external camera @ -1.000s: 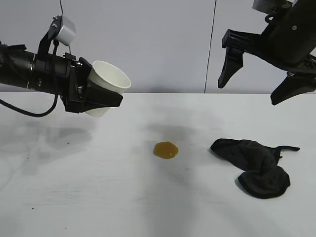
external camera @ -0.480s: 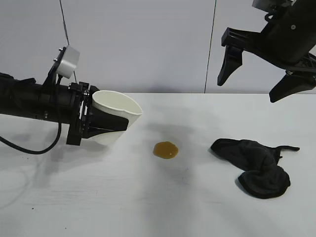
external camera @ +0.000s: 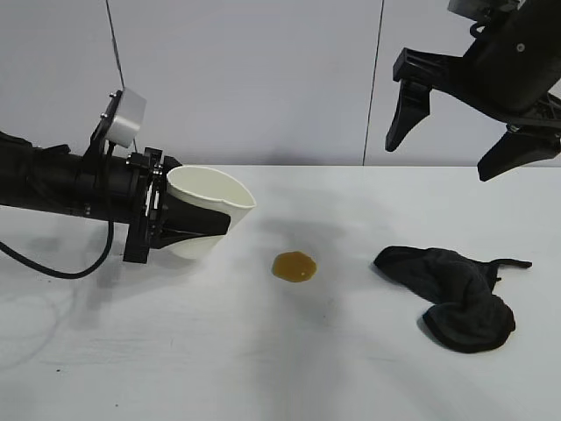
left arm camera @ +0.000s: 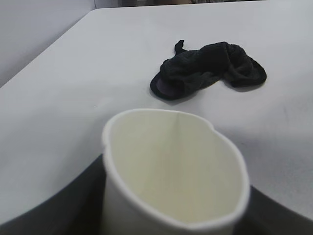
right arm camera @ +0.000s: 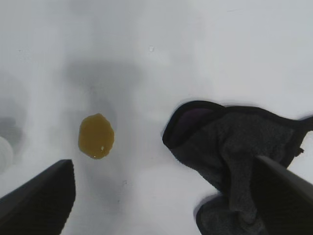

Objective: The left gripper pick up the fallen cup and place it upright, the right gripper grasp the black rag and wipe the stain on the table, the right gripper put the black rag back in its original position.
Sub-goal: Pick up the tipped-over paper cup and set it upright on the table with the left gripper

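My left gripper [external camera: 219, 224] is shut on the white paper cup [external camera: 203, 195], low over the left part of the table [external camera: 263, 368]. The cup leans with its mouth up and to the right, its rim pinched slightly oval. I cannot tell whether its base touches the table. In the left wrist view the cup [left arm camera: 171, 176] fills the foreground between the dark fingers. The amber stain [external camera: 294, 266] lies mid-table, right of the cup. The black rag [external camera: 451, 294] lies crumpled at the right. My right gripper [external camera: 441, 158] hangs open high above the rag, and its wrist view shows the stain [right arm camera: 96, 135] and rag [right arm camera: 230, 147] below.
A grey wall stands close behind the table's far edge. A black cable [external camera: 53, 263] loops below the left arm, above the table at the far left.
My left gripper has come down and to the right with the cup, from well above the table to just over it. The right arm has stayed in place.
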`<action>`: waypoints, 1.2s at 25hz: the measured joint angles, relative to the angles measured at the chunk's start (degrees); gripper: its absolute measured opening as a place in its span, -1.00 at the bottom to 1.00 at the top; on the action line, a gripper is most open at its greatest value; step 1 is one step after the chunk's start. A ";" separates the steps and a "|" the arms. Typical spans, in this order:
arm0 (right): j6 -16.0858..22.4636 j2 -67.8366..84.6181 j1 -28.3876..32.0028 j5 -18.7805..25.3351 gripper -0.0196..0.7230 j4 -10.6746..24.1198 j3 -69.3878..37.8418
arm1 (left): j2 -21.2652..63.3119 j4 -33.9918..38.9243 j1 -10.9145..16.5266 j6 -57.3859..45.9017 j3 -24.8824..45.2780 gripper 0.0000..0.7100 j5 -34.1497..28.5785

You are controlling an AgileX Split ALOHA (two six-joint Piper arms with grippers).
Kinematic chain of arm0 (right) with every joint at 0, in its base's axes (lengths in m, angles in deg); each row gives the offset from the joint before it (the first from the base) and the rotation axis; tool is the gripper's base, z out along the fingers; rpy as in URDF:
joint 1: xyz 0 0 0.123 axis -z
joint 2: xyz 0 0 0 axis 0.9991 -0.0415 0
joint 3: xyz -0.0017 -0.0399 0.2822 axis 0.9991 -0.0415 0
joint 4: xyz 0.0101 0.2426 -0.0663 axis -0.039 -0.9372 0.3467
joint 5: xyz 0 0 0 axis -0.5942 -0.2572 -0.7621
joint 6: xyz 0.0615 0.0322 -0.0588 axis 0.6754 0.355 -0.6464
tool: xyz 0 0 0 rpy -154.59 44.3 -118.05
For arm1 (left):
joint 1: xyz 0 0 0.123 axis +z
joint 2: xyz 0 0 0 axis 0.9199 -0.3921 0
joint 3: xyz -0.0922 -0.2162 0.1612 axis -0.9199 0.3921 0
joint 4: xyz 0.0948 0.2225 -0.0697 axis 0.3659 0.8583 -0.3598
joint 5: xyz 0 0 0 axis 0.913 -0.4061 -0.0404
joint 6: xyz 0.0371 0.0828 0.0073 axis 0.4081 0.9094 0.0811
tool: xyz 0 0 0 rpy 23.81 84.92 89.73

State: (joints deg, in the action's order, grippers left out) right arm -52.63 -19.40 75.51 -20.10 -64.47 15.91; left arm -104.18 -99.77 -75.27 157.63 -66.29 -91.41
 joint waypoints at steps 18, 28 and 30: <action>-0.01 0.00 0.00 -0.29 0.86 0.00 0.00 | -3.08 0.00 0.00 -1.28 -0.58 0.29 -0.04; -0.01 0.00 0.00 -0.29 0.86 0.00 0.00 | -2.23 0.07 0.40 -10.12 -0.58 0.89 0.02; -0.06 0.00 0.00 -0.29 0.86 0.00 0.00 | -0.57 0.07 0.59 -14.50 -0.58 0.92 0.07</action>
State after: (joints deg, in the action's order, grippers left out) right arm -52.70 -19.40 75.51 -20.39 -64.47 15.91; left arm -104.75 -99.70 -74.68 143.13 -66.87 -91.34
